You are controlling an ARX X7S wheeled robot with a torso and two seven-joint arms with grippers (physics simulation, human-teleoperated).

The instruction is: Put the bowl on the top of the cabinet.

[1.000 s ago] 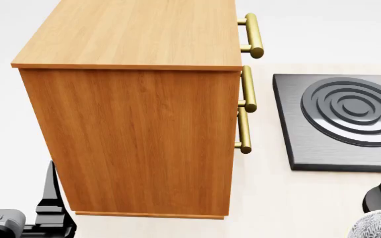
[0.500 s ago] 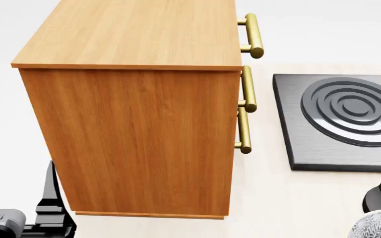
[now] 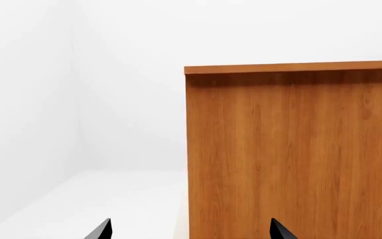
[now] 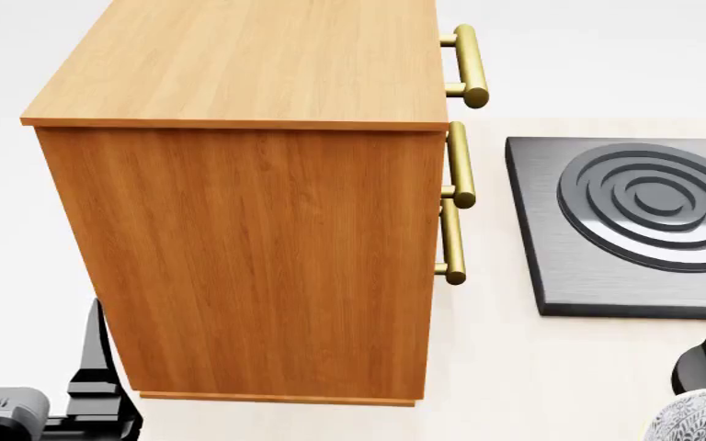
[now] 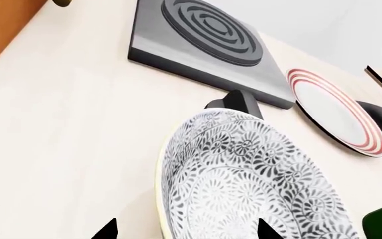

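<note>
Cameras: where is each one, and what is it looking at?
Head: up on the robot's head, looking down on the cabinet, stove plate and bowl; left arm shows at the corner.
Left wrist: near the left gripper, facing the cabinet's side; fingertips show.
Right wrist: near the right gripper, looking over the bowl, stove plate and red-ringed plate; fingertips show.
All three see the cabinet.

Bowl (image 4: 702,418) right of cabinet (image 4: 249,230), seemingly before hob (image 4: 629,225).
</note>
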